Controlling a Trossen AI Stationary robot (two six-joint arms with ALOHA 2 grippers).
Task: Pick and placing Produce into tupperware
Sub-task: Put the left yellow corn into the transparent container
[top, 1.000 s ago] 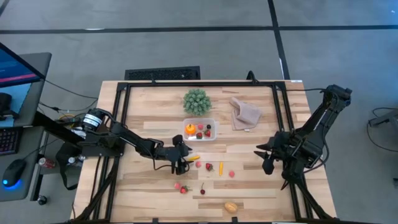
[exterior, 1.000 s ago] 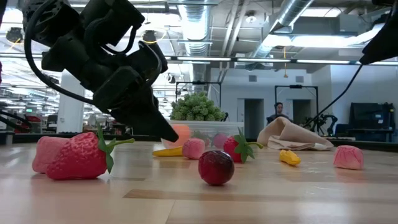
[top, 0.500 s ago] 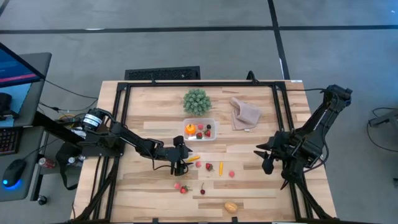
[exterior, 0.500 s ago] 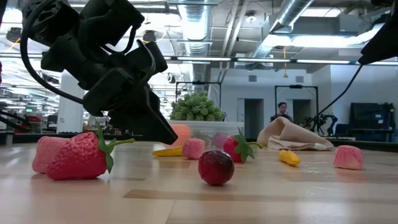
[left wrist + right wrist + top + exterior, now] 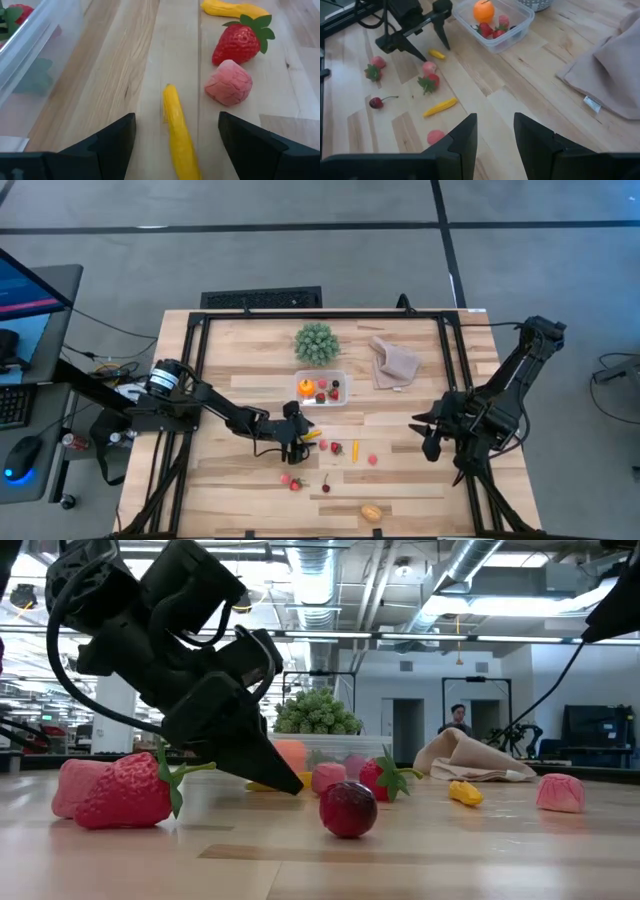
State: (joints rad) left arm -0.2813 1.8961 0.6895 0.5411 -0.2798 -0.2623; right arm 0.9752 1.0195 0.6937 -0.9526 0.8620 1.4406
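Left gripper [image 5: 175, 142] part open, empty, straddling the yellow piece [image 5: 178, 137] on the tabletop [image 5: 115, 75]. Drop straight, close across it; pink piece [image 5: 228, 82] sits just beside. Right gripper [image 5: 495, 132] part open, empty, well apart.

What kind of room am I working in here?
Probably a robotics lab or open workshop: bare ceiling ducts, a desk with a monitor beside the table, and a person far behind.
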